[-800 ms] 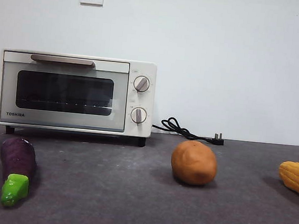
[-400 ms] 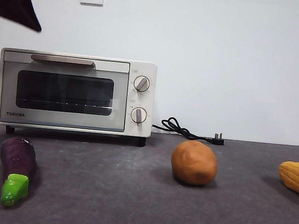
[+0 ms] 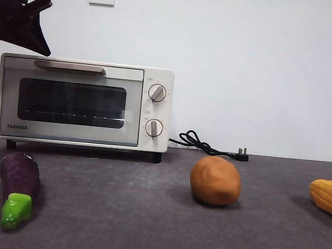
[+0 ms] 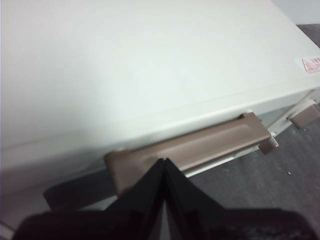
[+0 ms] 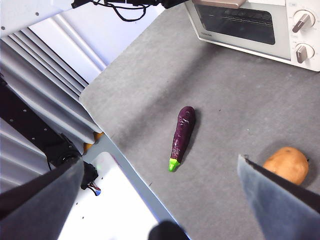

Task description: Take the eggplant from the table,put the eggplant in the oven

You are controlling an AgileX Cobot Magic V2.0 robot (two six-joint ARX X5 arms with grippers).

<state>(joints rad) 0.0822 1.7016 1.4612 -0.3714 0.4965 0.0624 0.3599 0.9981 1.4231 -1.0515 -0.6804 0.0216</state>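
The left gripper (image 4: 164,165) hangs over the top front edge of the oven (image 3: 159,77), its two black jaws pressed together into a single point with nothing between them. In its wrist view that point sits just above the beige handle (image 4: 200,145), close to the handle's left end, and I cannot tell whether it touches. From the front the same arm shows as a dark wedge in the upper left corner, its tip just above the oven's top near the left end.

The oven door is closed, the wire rack showing faintly behind the glass, and the two round knobs (image 3: 157,93) stand one above the other on the right panel. A black cord (image 3: 199,143) trails from behind the oven along the bench (image 3: 116,214) to a plug.

The eggplant (image 3: 20,176) lies on the bench in front of the oven's left end, well apart from the gripper, its green stem end turned toward the front edge of the bench. To its right sits a brown potato (image 3: 215,180), and further right a yellow corn cob (image 3: 329,198) at the picture's edge.

The right gripper (image 5: 165,200) waits high above the bench, jaws spread wide and empty, looking down on the eggplant and potato.
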